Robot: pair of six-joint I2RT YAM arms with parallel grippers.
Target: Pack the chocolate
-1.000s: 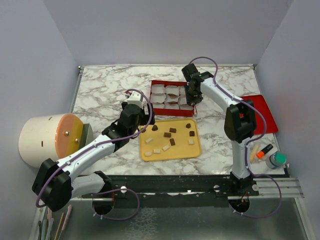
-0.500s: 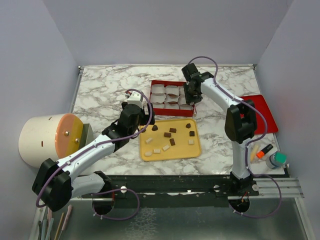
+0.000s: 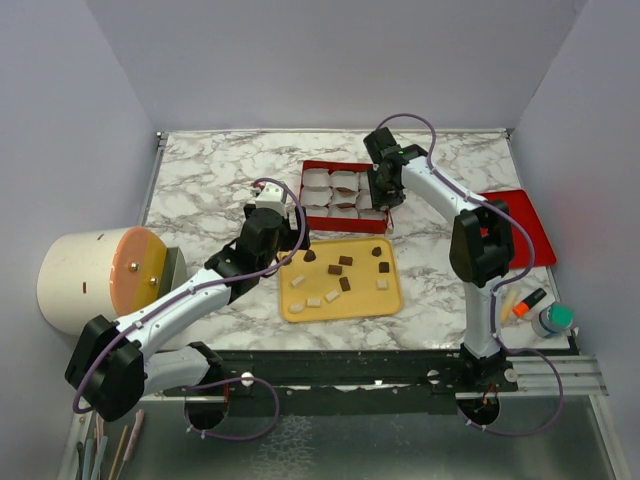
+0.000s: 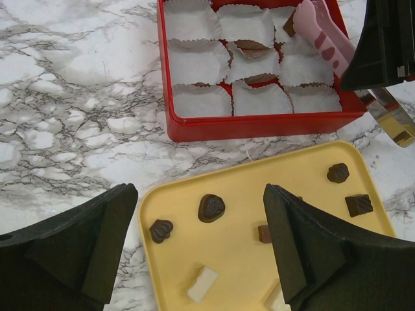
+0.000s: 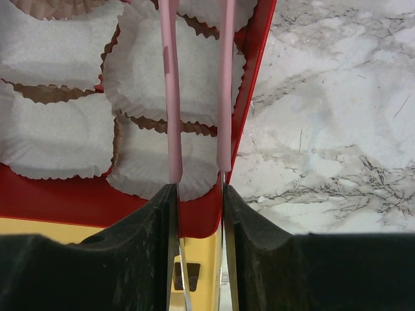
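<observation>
Several dark brown chocolate pieces (image 3: 334,269) lie on a yellow tray (image 3: 365,298) among a few white pieces (image 4: 201,284). In the left wrist view two of the chocolates (image 4: 211,207) (image 4: 161,230) sit near the tray's left corner. My left gripper (image 4: 198,259) hangs open over that corner with nothing between its fingers. My right gripper (image 5: 198,194) is shut on pink-tipped metal tongs (image 5: 172,97). The tongs reach over the right column of white paper cups (image 5: 194,65) in the red box (image 5: 253,97). A small brown piece (image 4: 290,26) shows at the tong tips.
A red lid (image 3: 520,225) lies at the table's right edge. A marker (image 3: 530,300) and a green-capped bottle (image 3: 553,318) are near the right arm's base. A large cylinder (image 3: 95,280) stands off the table's left side. Grey walls enclose the table.
My right gripper has eased a little wider, letting the tongs' arms spread slightly over the box. The left arm has not moved.
</observation>
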